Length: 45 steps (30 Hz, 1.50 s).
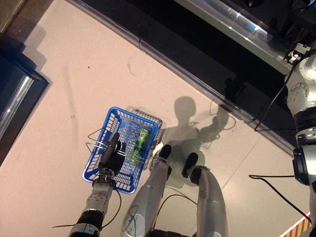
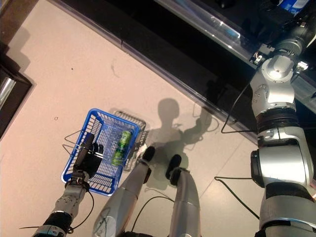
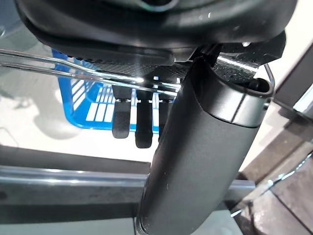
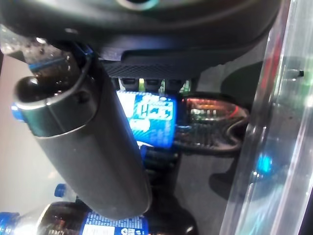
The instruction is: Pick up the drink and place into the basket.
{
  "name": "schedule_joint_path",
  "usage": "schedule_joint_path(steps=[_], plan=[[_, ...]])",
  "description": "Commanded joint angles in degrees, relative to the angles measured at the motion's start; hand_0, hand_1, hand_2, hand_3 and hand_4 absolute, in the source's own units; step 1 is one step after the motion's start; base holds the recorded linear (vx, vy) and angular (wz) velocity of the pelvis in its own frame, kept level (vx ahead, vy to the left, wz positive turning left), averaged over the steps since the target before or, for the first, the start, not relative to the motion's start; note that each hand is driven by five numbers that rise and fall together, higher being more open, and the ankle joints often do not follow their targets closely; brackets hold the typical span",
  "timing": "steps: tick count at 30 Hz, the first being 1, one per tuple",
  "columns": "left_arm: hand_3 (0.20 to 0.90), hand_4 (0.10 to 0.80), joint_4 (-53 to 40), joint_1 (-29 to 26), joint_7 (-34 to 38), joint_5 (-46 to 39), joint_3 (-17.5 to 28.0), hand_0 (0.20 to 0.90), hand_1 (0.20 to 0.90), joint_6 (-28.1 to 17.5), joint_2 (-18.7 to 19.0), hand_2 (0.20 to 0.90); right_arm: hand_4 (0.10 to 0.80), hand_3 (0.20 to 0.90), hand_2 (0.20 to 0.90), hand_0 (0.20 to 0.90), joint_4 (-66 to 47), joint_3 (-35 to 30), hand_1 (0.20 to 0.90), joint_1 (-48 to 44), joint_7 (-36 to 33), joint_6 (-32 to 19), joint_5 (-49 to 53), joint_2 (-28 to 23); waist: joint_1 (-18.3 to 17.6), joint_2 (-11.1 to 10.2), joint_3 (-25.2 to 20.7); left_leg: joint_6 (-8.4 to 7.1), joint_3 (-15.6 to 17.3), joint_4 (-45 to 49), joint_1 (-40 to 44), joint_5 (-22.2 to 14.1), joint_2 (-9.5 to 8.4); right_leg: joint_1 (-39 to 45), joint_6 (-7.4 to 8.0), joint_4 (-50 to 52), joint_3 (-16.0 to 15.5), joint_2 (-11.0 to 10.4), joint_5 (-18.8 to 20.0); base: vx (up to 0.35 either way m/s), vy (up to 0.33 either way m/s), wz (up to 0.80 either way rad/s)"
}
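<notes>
The blue basket (image 1: 105, 117) hangs from my left hand (image 1: 112, 157), which is shut on its thin wire handles (image 3: 73, 66), low at my left front. Green cans (image 1: 141, 139) lie inside it. My right arm reaches up into the shelf at the upper right. In the right wrist view my right hand (image 4: 88, 147) has its thumb and fingers round a dark drink bottle with a blue label (image 4: 149, 117). More bottles of the same kind (image 4: 98, 223) lie beside it on the shelf.
A dark shelf unit with a clear front rail (image 1: 197, 81) runs across the upper right. A dark cabinet (image 1: 15, 94) stands at the left. Pale floor lies around the blue basket. Yellow-black striped tape (image 1: 296, 227) marks the floor at the lower right.
</notes>
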Motion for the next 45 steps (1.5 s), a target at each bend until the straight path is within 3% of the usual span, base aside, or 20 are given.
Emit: schedule_joint_path(steps=[1,8,16,24,26,30,35,39,45], plan=[[0.200,0.100,-10.9,2.1,-5.9,1.0,4.5,0.300,0.300,-1.4,4.3,0.300,0.100,0.200,0.300,0.300,-3.7,4.1,0.300,-8.4,-2.0,-4.7,-3.5,-8.6,1.7,3.3,-2.1,6.85,6.2,9.2,0.5,-10.9,0.17,1.0,1.59,-0.4,-0.3,3.6,0.7,0.000,0.000,0.00],[0.200,0.100,-11.0,4.3,-6.6,0.8,5.9,0.300,0.300,1.1,5.4,0.300,0.100,0.200,0.300,0.300,-3.7,3.9,0.300,-8.0,-2.5,-4.9,-4.4,-10.4,2.5,3.5,-3.1,7.38,6.2,12.1,-0.8,-11.7,-0.68,-0.2,1.13,2.4,-0.4,3.6,-0.2,0.004,-0.007,0.02],[0.200,0.100,-11.2,5.7,-8.1,1.4,6.4,0.300,0.300,3.2,6.3,0.300,0.100,0.200,0.300,0.300,-7.2,1.2,0.300,-4.4,-5.5,-9.3,-10.5,-11.8,2.5,3.5,-4.3,7.98,6.5,14.0,-0.7,-12.8,-1.32,0.1,0.92,3.3,-0.1,3.6,-0.4,0.007,-0.009,0.03],[0.200,0.100,-11.7,7.8,-8.7,2.5,8.5,0.300,0.300,4.1,6.2,0.300,0.100,0.200,0.300,0.300,-24.1,-8.4,0.300,9.0,-3.1,-11.6,-16.0,-10.3,0.5,3.0,-6.2,8.05,7.1,11.7,3.6,-13.1,-1.29,4.2,1.30,-0.2,0.9,4.3,0.4,0.018,-0.006,0.01],[0.200,0.100,-11.5,8.1,-8.6,3.2,9.6,0.300,0.300,4.2,5.9,0.300,0.100,0.200,0.300,0.300,-30.1,-11.6,0.300,14.5,-1.2,-11.0,-16.9,-8.4,-0.5,2.4,-6.9,7.96,8.0,9.3,5.0,-11.2,-0.83,5.9,0.97,-3.1,0.6,4.2,2.3,-0.064,-0.026,0.01],[0.200,0.100,-10.5,8.2,-7.7,4.5,10.9,0.300,0.300,3.8,5.2,0.300,0.100,0.200,0.300,0.300,-39.3,-16.0,0.300,23.6,2.4,-9.6,-17.5,-4.2,-2.5,1.1,-8.9,7.26,8.2,3.5,9.7,-9.5,0.09,10.4,1.72,-8.3,1.7,4.5,3.7,0.012,-0.027,0.11],[0.200,0.100,-10.1,7.8,-5.9,6.8,11.8,0.300,0.300,3.0,4.2,0.300,0.100,0.200,0.300,0.300,-44.6,-17.6,0.300,31.0,6.3,-8.8,-16.3,-0.3,-4.1,-0.4,-11.4,6.11,7.7,-3.5,15.7,-7.2,1.20,15.9,2.87,-15.2,2.9,4.2,5.8,0.039,-0.033,-0.08],[0.200,0.100,-10.2,7.9,-3.8,9.1,12.1,0.300,0.300,2.1,3.5,0.300,0.100,0.200,0.300,0.300,-48.9,-17.3,0.300,38.7,9.5,-7.2,-15.7,3.4,-5.5,-2.3,-15.6,4.32,6.5,-15.8,25.0,-2.3,2.98,25.1,4.19,-27.2,3.3,4.1,9.3,0.087,-0.050,-0.11],[0.200,0.100,-12.0,8.3,-0.6,13.3,12.0,0.300,0.300,1.4,1.6,0.300,0.100,0.200,0.300,0.300,-51.3,-17.7,0.300,48.2,16.9,-5.6,-12.8,7.4,-6.9,-3.1,-23.0,2.76,6.6,-30.3,37.7,1.4,4.95,38.5,5.28,-41.2,3.2,5.5,12.8,0.085,-0.001,-0.09]])
